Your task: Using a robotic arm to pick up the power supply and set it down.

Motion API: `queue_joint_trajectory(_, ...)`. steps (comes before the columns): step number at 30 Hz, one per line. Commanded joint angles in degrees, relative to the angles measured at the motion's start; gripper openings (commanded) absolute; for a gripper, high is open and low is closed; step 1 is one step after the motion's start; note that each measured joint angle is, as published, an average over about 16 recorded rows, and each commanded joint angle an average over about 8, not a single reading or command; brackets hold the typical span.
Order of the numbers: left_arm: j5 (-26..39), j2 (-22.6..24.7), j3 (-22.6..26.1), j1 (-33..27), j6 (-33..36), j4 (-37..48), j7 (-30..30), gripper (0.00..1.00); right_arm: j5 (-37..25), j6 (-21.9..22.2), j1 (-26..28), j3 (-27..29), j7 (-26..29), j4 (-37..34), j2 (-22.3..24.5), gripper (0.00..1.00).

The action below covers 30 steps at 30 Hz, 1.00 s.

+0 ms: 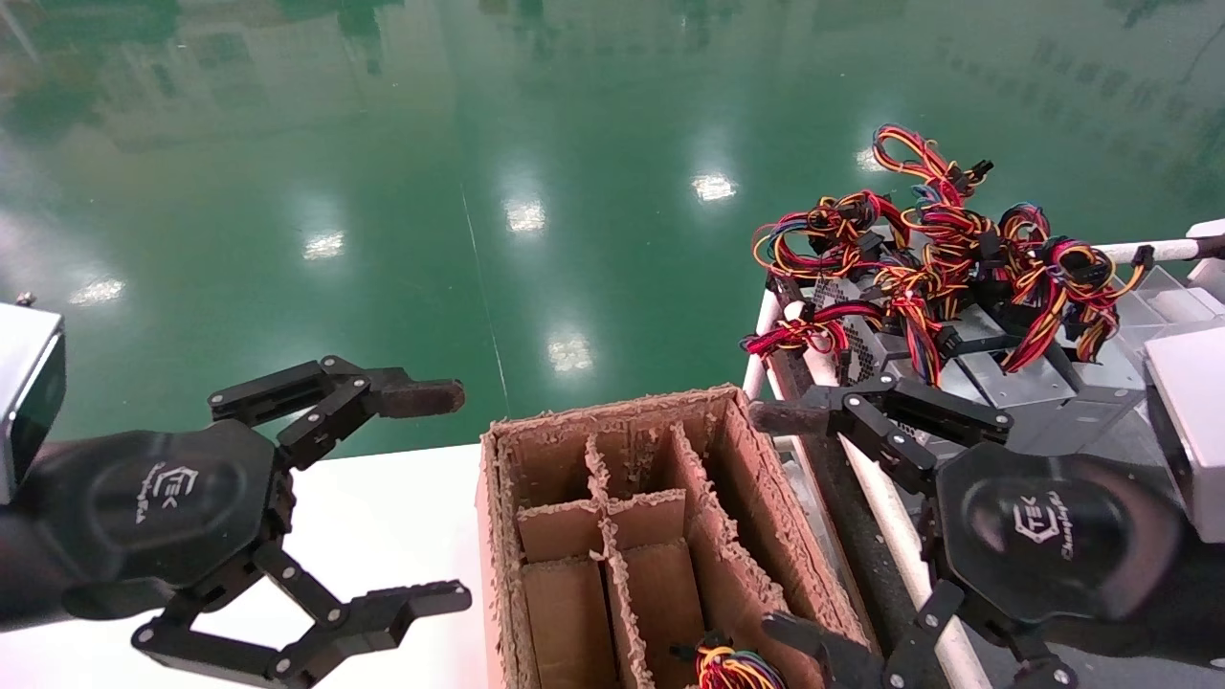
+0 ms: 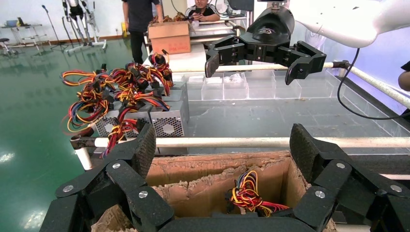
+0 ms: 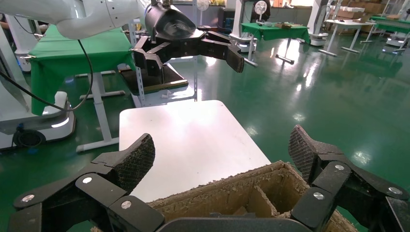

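Right end effector (image 1: 780, 522) open; power supply (image 1: 732, 667) (wires up) in carton (image 1: 756, 498).

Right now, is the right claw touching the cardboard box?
Apart. The left wrist view shows the right gripper open in the air, well clear of the cardboard box.

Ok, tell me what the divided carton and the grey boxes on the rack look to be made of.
The carton looks like brown corrugated cardboard with a matt finish: its rims and dividers are ragged and fibrous. The grey boxes look like bare sheet metal, dull silver, with punched honeycomb vent grilles; the wire bundles on them seem plastic-insulated, glossy red, yellow and orange.
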Motion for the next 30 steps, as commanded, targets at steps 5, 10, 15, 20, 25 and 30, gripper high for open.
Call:
queue_joint_trajectory(5,0.0,0.0,0.0,0.0,0.0,0.0,0.0,0.52,0.0,0.0,0.0,0.0,0.0,0.0,0.0,1.0)
queue_joint_trajectory(10,0.0,0.0,0.0,0.0,0.0,0.0,0.0,0.0,0.0,0.0,0.0,0.0,0.0,0.0,0.0,1.0)
queue_joint_trajectory(15,0.0,0.0,0.0,0.0,0.0,0.0,0.0,0.0,0.0,0.0,0.0,0.0,0.0,0.0,0.0,1.0)
queue_joint_trajectory(20,0.0,0.0,0.0,0.0,0.0,0.0,0.0,0.0,0.0,0.0,0.0,0.0,0.0,0.0,0.0,1.0)
queue_joint_trajectory(25,0.0,0.0,0.0,0.0,0.0,0.0,0.0,0.0,0.0,0.0,0.0,0.0,0.0,0.0,0.0,1.0)
queue_joint_trajectory(30,0.0,0.0,0.0,0.0,0.0,0.0,0.0,0.0,0.0,0.0,0.0,0.0,0.0,0.0,0.0,1.0)
